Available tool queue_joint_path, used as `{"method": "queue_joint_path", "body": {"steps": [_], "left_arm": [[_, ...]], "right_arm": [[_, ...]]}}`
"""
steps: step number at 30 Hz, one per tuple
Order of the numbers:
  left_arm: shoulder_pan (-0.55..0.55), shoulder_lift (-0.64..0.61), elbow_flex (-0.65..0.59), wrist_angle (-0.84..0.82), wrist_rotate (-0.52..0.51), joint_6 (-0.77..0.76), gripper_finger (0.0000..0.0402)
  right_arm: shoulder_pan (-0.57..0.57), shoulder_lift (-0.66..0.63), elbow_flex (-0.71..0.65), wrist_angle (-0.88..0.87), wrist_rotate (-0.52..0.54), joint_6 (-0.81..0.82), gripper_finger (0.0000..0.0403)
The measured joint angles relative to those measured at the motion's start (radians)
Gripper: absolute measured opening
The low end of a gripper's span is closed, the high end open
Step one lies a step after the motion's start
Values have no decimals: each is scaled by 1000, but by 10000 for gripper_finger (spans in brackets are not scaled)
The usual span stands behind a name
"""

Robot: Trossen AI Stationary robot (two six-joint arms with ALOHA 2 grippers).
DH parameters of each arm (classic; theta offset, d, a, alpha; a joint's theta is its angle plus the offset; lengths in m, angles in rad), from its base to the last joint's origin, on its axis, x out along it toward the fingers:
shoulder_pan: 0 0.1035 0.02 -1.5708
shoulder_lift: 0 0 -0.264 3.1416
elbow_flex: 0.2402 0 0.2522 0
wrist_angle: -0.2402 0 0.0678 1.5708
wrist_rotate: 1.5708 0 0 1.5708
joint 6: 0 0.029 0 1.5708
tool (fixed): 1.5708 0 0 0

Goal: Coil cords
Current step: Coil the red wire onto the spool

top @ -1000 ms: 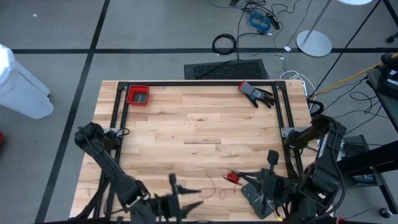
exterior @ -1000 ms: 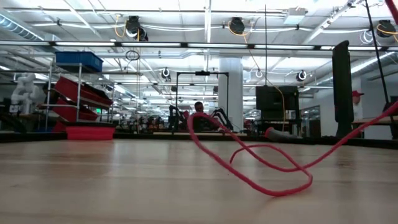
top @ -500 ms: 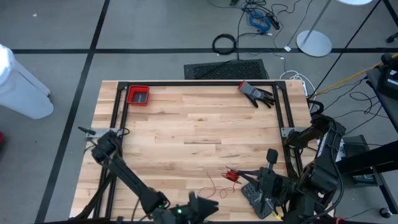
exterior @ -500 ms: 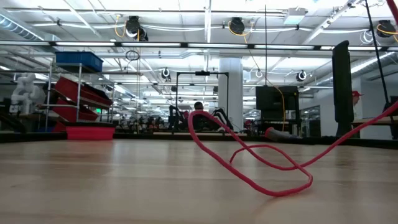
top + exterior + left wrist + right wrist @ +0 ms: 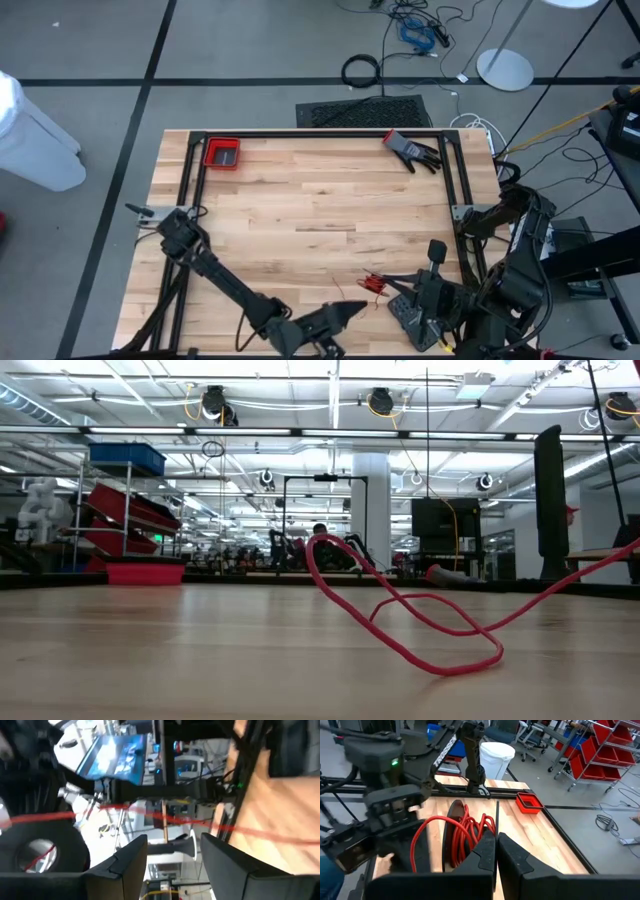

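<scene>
A red bin [image 5: 222, 153] sits at the far left corner of the wooden table [image 5: 300, 200], and whatever lies in its dark inside is too small to make out. Along the near edge, left of centre, the left gripper [image 5: 345, 315] is held level well above the wood, its fingers [image 5: 131, 865] spread apart with nothing between them; the red cord [image 5: 352, 299] runs just beyond their tips without being pinched. That thin cord trails in loose loops on the boards near the near edge, rising in an arch and a flat loop when seen from table height [image 5: 420, 625]. To its right it gathers into a bunch of red coils [image 5: 470, 832] wound beside a black disc [image 5: 454, 837], right at the right gripper [image 5: 400, 290]. That gripper's fingers [image 5: 482, 862] are pressed together, tips touching, lying against the coils; whether any strand is actually pinched there I cannot tell. A black and red glove [image 5: 412, 150] lies at the far right corner of the table. No writing or label on anything is readable from here.
</scene>
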Motion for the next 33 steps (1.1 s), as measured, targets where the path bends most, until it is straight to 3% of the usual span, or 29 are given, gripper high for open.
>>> {"method": "queue_joint_path", "body": {"steps": [6, 12, 33], "left_arm": [[-4, -46, 10, -214, 23, 19, 191], [-9, -49, 96, -477, 71, 40, 191], [47, -51, 168, -702, 116, 178, 191]], "right_arm": [[0, 0, 0, -9, -5, 2, 0], [-14, 0, 0, -8, -25, 3, 0], [-67, 0, 0, -7, -83, 28, 0]]}}
